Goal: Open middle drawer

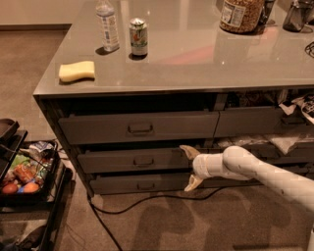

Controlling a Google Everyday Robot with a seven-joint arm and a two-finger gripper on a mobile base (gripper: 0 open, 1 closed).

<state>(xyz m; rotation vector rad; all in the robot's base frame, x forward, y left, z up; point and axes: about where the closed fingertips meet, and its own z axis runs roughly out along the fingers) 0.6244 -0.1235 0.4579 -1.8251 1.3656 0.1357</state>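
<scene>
Nearest is open carpet with a black cable snaking across it, plenty of room there. My arm is cut off at the right edge. My claw is spread wide and holding nothing, one finger above the other, at the right end of the middle drawer, well off its little loop handle. Can't tell if I'm touching the front. On the left a black cart, half out of frame, holds packets and round fruit-ish stuff. Crumpled bags spill from the right-hand drawers. On the countertop: sponge, can, bottle, and a jar clipped at the top
</scene>
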